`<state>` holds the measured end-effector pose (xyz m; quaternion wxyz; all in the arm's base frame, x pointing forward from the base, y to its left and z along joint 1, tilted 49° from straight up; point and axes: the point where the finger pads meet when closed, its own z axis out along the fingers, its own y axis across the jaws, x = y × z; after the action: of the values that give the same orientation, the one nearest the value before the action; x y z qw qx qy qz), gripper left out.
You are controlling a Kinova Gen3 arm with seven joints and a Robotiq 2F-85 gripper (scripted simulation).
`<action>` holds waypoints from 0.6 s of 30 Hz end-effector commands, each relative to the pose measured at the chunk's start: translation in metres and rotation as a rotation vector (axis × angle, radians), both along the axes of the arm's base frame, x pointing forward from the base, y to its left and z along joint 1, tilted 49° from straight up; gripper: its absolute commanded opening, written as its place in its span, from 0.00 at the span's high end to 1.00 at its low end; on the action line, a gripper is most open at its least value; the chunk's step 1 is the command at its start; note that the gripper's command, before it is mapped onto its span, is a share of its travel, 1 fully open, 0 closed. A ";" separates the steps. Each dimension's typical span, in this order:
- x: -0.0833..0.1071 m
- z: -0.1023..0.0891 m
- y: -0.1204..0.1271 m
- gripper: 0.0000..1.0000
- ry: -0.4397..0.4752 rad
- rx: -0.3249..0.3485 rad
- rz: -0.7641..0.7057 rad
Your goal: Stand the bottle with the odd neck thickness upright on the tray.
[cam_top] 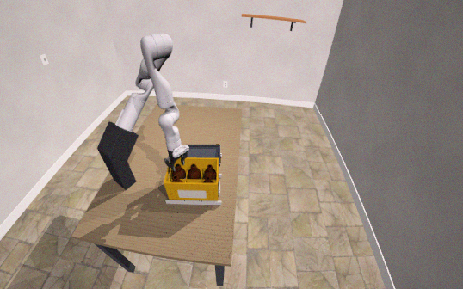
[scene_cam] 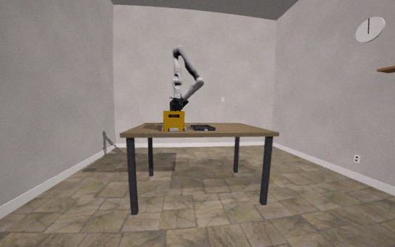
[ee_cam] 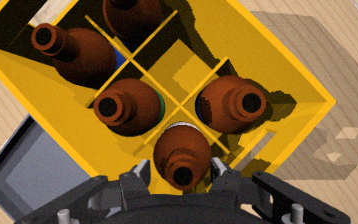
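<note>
The yellow crate (cam_top: 192, 181) stands on the table and also shows in the exterior view (scene_cam: 173, 121). In the wrist view the crate (ee_cam: 180, 75) holds several brown bottles in its cells. The nearest bottle (ee_cam: 182, 160) stands directly under my gripper (ee_cam: 180, 168). My fingers are open, one on each side of its neck, with a gap on both sides. Other bottles stand at the right (ee_cam: 232, 102), in the middle (ee_cam: 125, 107) and at the upper left (ee_cam: 72, 47). The dark grey tray (ee_cam: 25, 165) lies right beside the crate. My gripper (cam_top: 176, 162) hangs at the crate's back left corner.
The tray (cam_top: 205, 151) sits behind the crate in the top view and to its right in the exterior view (scene_cam: 203, 127). A dark block (cam_top: 117, 155), the arm's base, stands at the table's left edge. Thin yellow dividers separate the crate's cells.
</note>
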<state>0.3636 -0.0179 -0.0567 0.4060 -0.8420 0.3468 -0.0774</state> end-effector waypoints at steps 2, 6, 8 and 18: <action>0.003 -0.003 0.002 0.36 0.003 0.002 -0.008; 0.003 -0.004 0.002 0.36 0.004 0.002 -0.009; 0.003 -0.004 0.002 0.36 0.004 0.002 -0.010; 0.003 -0.004 0.002 0.36 0.005 0.002 -0.009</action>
<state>0.3642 -0.0142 -0.0596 0.4064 -0.8423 0.3458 -0.0757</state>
